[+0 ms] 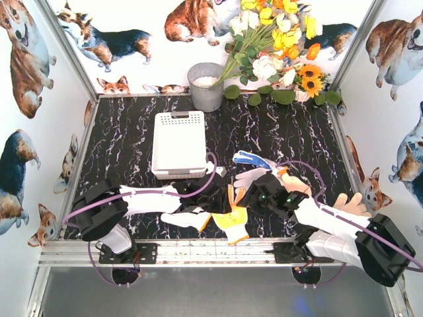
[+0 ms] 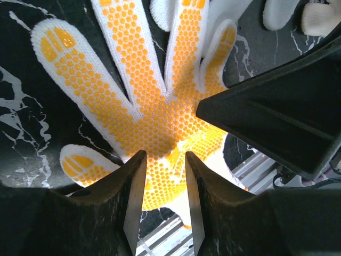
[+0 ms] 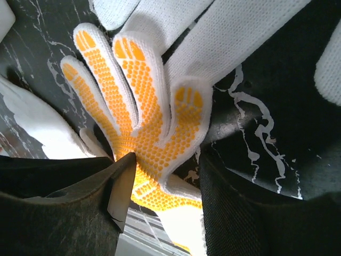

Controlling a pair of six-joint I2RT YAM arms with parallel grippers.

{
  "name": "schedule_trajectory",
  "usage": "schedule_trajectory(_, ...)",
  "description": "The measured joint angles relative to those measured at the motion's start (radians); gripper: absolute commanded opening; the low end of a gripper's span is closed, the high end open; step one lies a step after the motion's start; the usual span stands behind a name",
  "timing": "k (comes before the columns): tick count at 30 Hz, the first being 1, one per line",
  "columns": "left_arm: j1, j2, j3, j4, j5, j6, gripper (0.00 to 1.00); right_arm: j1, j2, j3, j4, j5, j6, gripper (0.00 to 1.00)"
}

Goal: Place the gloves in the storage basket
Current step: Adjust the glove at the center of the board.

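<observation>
Orange-dotted glove (image 3: 154, 144), palm between parted jaws, on black marble table (image 3: 282, 69)

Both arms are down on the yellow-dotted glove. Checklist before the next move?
1. Yellow-dotted glove between the left gripper fingers: ok, its palm sits in the gap.
2. Left grip firm on the fabric: cannot tell, a narrow gap shows between the jaws.
3. Only one arm on this glove: not ok, the right gripper straddles it too, jaws wide apart.
4. Glove fully on the table: cannot tell, its cuff end lies right at the front rail.
5. Storage basket ready to receive: ok, it sits open side up behind the arms, and the top view shows nothing inside.
</observation>
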Motion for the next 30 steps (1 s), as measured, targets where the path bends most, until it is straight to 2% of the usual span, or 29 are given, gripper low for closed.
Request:
schedule_trajectory(17, -0.002, -0.008, -0.065, 0.000, -0.062, 0.050, 0.29, -0.012, 0.212, 0.040, 0.262, -0.014, -0.004, 0.54)
schedule_trajectory(30, 0.000, -0.075, -0.077, -0.131, -0.167, 0.114, 0.32, -0.084, 0.325, 0.172, 0.194, -0.027, -0.163, 0.58)
